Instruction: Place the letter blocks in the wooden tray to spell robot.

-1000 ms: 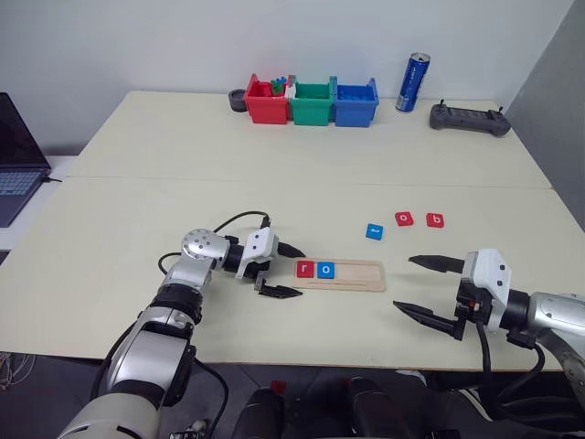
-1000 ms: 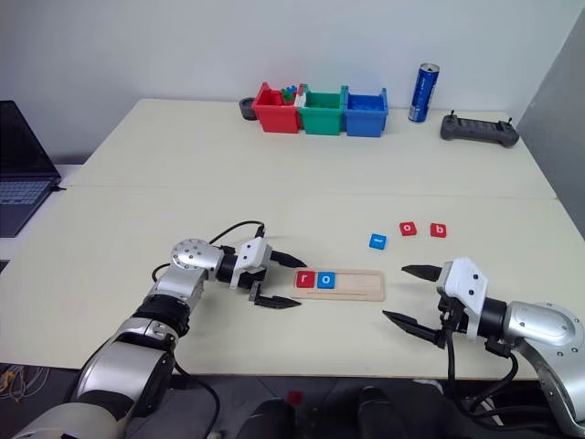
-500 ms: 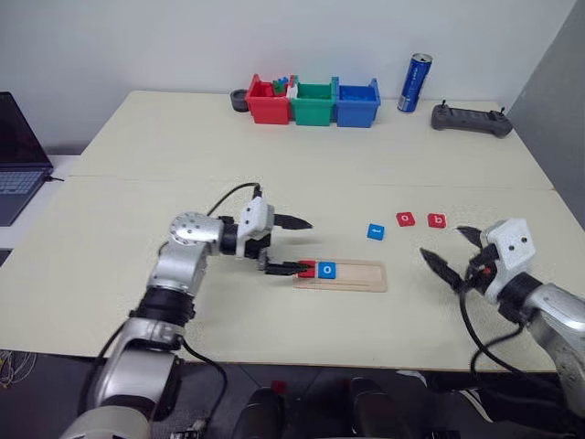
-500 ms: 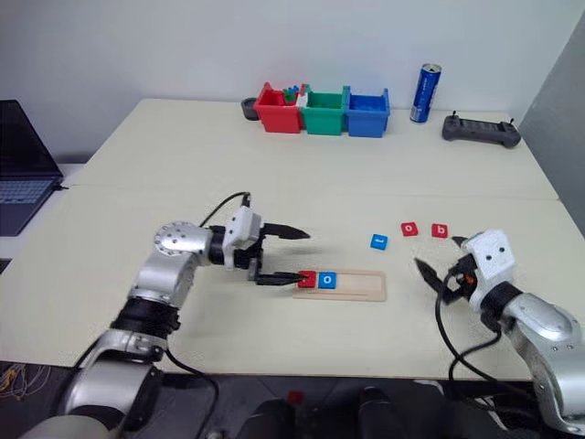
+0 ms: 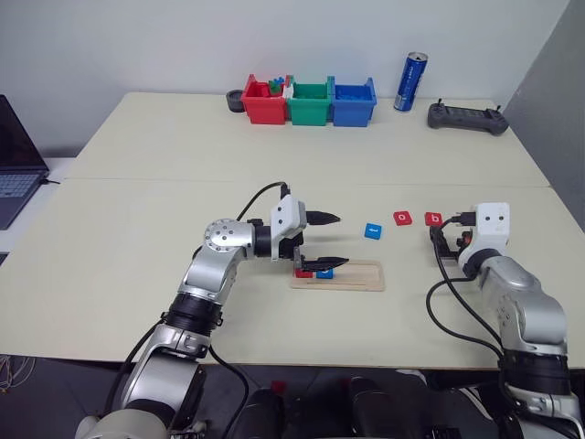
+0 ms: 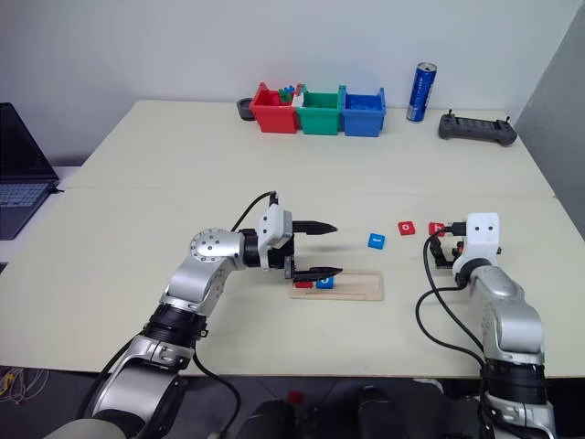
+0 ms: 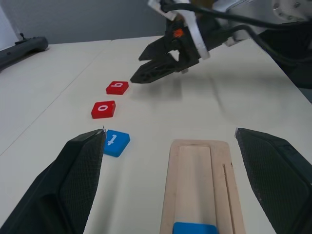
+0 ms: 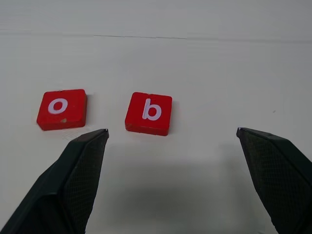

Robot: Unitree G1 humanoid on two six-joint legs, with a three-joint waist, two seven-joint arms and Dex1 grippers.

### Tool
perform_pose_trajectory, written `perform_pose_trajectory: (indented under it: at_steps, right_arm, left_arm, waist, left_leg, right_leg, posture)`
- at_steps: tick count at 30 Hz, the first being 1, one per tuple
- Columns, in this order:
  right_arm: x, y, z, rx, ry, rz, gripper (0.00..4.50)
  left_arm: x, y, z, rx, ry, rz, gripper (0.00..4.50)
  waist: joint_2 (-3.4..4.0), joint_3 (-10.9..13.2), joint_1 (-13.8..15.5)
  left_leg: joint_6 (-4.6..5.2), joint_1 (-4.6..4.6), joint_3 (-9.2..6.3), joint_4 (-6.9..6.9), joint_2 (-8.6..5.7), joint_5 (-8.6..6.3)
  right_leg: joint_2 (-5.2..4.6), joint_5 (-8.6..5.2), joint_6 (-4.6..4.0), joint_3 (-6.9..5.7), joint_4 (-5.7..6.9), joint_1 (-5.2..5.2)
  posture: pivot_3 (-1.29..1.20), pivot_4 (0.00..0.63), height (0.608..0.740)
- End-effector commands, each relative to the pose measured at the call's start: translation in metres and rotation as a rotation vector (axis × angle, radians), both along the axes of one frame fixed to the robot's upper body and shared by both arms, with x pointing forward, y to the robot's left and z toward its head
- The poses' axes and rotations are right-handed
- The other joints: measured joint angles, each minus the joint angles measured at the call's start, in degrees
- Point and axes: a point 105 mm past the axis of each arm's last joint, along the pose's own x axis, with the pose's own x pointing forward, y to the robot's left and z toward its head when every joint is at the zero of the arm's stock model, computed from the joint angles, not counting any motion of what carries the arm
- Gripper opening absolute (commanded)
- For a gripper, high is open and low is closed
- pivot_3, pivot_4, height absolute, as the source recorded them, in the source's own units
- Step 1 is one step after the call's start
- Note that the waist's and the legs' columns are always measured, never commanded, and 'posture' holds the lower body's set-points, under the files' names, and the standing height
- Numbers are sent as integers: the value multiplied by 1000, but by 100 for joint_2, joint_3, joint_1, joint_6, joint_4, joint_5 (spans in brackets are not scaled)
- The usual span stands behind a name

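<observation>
The left hand (image 5: 320,242) hovers released above the wooden tray (image 5: 352,277), where red r and blue o sit. Ahead of the released right hand (image 8: 170,170), now swung forward, lies the b block (image 8: 148,113); closing off-centre could nudge the neighbouring o block (image 8: 61,108).

Red tile (image 5: 301,273) in the wooden tray (image 5: 356,277) is mostly hidden by left gripper (image 5: 331,241), letter unreadable tbh.
</observation>
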Motion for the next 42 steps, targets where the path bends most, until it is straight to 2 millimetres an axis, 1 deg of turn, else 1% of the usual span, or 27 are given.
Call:
perform_pose_trajectory:
  at_steps: [1, 4, 7, 13, 20, 24, 30, 33, 34, 35, 37, 40, 41, 42]
  right_arm:
    - [10, -4, 10, 108, -51, -44, 4500]
    - [16, -7, 4, 122, -35, -74, 4500]
    - [20, -7, 2, 139, -38, -82, 4500]
    - [31, 4, -3, 154, -37, -64, 4500]
    - [41, 17, -5, 118, -34, -19, 4500]
    - [44, 14, -9, 70, -11, -31, 4500]
    - [45, 11, -14, 63, 6, -57, 4500]
    - [44, 12, -14, 56, -1, -59, 3913]
    - [43, 12, -14, 55, -2, -59, 3514]
    - [43, 13, -14, 50, -2, -58, 3296]
    - [42, 15, -14, 41, -2, -58, 2547]
    - [38, 19, -12, 22, -10, -43, 1568]
    - [37, 20, -11, 13, -13, -33, 1454]
    - [36, 21, -10, 1, -14, -25, 1466]
  left_arm:
    - [2, -2, 10, -2, -46, -12, 4477]
    - [1, -1, 9, 4, -48, -14, 4477]
    - [1, -1, 10, 0, -48, -8, 4477]
    - [0, 0, 8, 2, -47, 0, 4477]
    - [6, 4, 14, 1, -58, 20, 4477]
    - [8, 5, 16, 2, -65, 29, 4477]
    - [8, 5, 16, 4, -69, 28, 4477]
    - [9, 6, 17, 5, -72, 29, 4500]
    - [10, 6, 17, 5, -73, 30, 4500]
    - [10, 5, 18, 4, -73, 31, 4500]
    - [10, 5, 18, 4, -74, 30, 4500]
    - [10, 5, 17, 4, -74, 29, 4500]
    - [11, 5, 17, 4, -74, 29, 4500]
    - [11, 5, 17, 4, -74, 29, 4500]
  waist:
    - [0, 0, -4]
    - [1, 0, -7]
    - [1, 0, -8]
    - [2, -1, -31]
    - [2, -1, -104]
    - [2, -1, -140]
    - [2, -1, -149]
    - [2, -1, -148]
    - [2, -1, -148]
    - [2, -1, -148]
    - [2, -1, -148]
    - [2, -1, -147]
    - [2, -1, -147]
    - [2, -1, -147]
  left_leg:
    - [0, 0, 1, 0, 0, 0]
    - [0, 0, 2, 0, -1, 0]
    - [0, 0, 2, -1, -1, 0]
    - [0, 2, 5, -1, 0, 0]
    - [0, 3, 4, -2, 1, 0]
    - [0, 3, 4, -1, 1, 0]
    - [0, 4, 2, -1, 1, 0]
    - [0, 4, 3, -1, 1, 0]
    - [0, 4, 3, -1, 1, 0]
    - [0, 4, 3, -2, 1, 0]
    - [0, 4, 3, -2, 1, 0]
    - [0, 4, 2, -2, 2, 0]
    - [0, 4, 1, -3, 2, 0]
    - [0, 4, 0, -3, 2, 0]
  right_leg:
    - [0, 0, 0, 0, -1, 0]
    - [0, 0, 0, 2, 0, 0]
    - [-1, 0, 0, 2, -1, -1]
    - [0, 0, 0, 4, 0, 0]
    - [1, 0, 0, 4, 1, 0]
    - [1, 0, 0, 5, 1, 0]
    - [1, 0, 0, 4, 1, 0]
    - [1, 0, 0, 5, 1, 0]
    - [1, 0, 0, 5, 1, 0]
    - [1, 0, 0, 5, 1, 0]
    - [2, 0, 0, 5, 1, 0]
    - [2, 0, 0, 5, 1, 0]
    - [2, 0, 0, 4, 1, 0]
    - [2, 0, 0, 3, 1, 0]
  posture:
    - [0, 150, 740]
    - [0, 150, 740]
    - [0, 150, 740]
    - [0, 150, 740]
    - [0, 150, 740]
    - [0, 150, 740]
    - [0, 150, 740]
    - [0, 150, 740]
    - [0, 150, 740]
    - [0, 150, 740]
    - [0, 150, 740]
    - [0, 150, 740]
    - [0, 150, 740]
    - [0, 150, 740]
